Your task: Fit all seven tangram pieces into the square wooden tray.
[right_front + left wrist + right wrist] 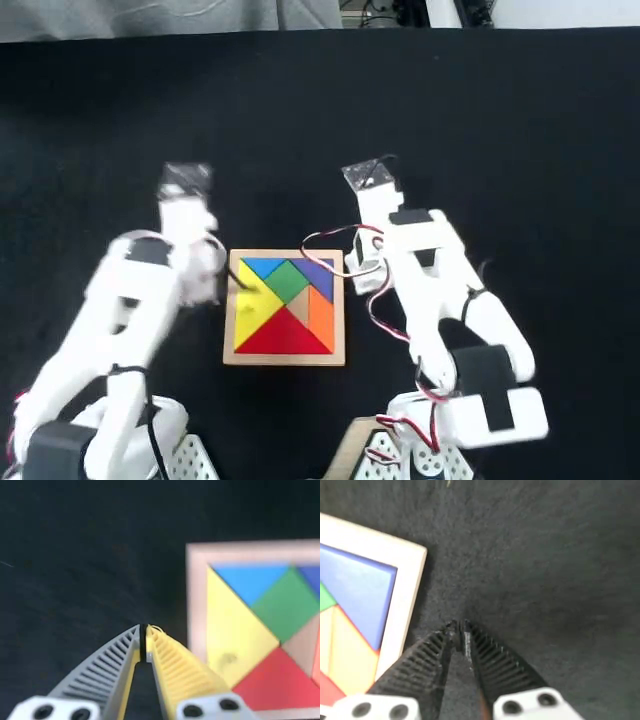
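Observation:
The square wooden tray point(285, 358) lies on the black cloth between the two arms, filled with coloured tangram pieces: yellow point(250, 303), red point(283, 335), green point(288, 281), light blue point(263, 267), dark blue point(319, 272), orange point(321, 312) and a natural wood piece point(299, 308). My left gripper point(144, 628) is shut and empty over the cloth just outside the tray's rim point(196, 600), near the yellow piece point(235, 625). My right gripper point(457, 626) is shut and empty beside the tray's other rim point(405, 605), close to the dark blue piece point(355, 590).
Black cloth covers the table all around the tray. A grey and white backdrop runs along the far edge point(200, 15). Both arm bases stand at the near edge, with loose cables point(340, 255) hanging by the right arm.

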Controlling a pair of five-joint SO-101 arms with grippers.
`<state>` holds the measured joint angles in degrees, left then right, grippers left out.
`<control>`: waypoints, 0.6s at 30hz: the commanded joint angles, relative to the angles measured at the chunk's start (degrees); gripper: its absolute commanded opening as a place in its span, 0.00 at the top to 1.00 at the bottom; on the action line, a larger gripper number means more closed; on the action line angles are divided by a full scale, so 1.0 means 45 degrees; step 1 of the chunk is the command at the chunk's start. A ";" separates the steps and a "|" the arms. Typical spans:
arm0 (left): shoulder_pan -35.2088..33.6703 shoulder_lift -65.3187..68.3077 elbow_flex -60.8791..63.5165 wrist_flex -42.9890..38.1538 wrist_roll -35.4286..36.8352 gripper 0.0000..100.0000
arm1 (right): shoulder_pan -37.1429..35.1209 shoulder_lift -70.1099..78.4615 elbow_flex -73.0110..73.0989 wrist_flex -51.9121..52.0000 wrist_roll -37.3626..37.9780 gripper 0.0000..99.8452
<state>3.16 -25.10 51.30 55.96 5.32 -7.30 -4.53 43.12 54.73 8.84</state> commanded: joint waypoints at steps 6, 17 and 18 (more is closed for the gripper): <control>-0.2901 -0.3106 -0.5929 0.1797 -0.2657 0.97 | 0.1563 -0.4015 -0.4913 0.3536 -0.0117 0.99; -0.2159 -0.8127 -0.5343 0.3399 -0.2716 0.97 | 0.1582 -0.9836 -0.6984 0.7639 -0.0117 0.99; -0.1944 -0.8869 -0.4777 0.3263 -0.2716 0.97 | 0.1582 -1.0383 -0.6496 0.7502 -0.0117 0.99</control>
<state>-8.97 -53.58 25.98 70.37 -6.64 -0.79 -41.10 12.35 86.73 8.84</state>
